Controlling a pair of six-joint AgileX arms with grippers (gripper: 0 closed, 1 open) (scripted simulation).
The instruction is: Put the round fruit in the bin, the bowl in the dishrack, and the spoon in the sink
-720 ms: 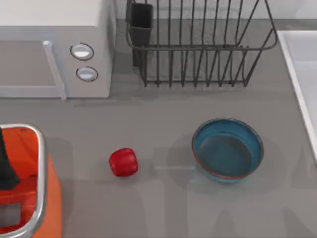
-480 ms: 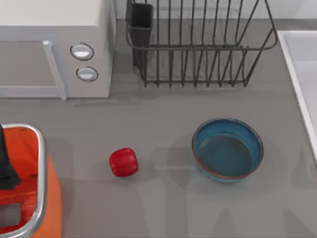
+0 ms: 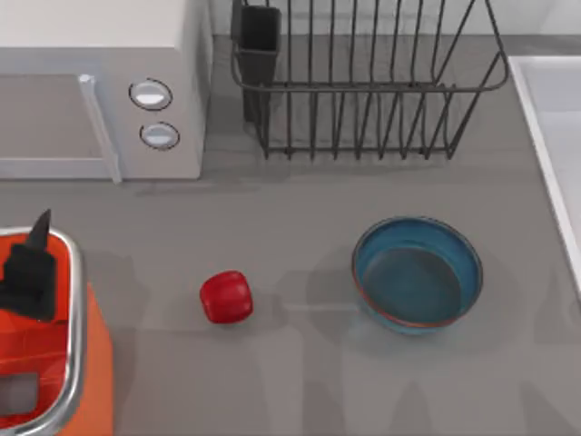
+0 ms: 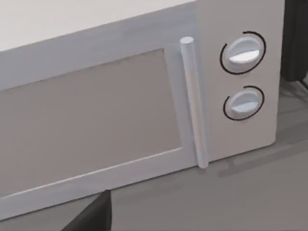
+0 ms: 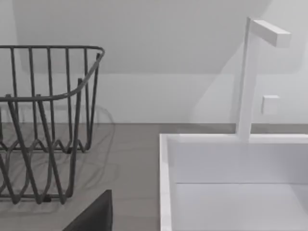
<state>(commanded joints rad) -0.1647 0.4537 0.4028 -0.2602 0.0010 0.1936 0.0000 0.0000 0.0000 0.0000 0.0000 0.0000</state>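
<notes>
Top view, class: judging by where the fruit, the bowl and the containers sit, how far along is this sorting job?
Nothing looks done. The round fruit sits on the table right of the bin, and the bowl stands in front of the dishrack, not in it. In hand: nothing; the left gripper hangs over the bin. Left: fruit, bowl, and the spoon for the sink.

Red fruit, blue bowl teal-grey inside, orange bin silver-rimmed, dark grey dishrack, white sink, grey bench.
</notes>
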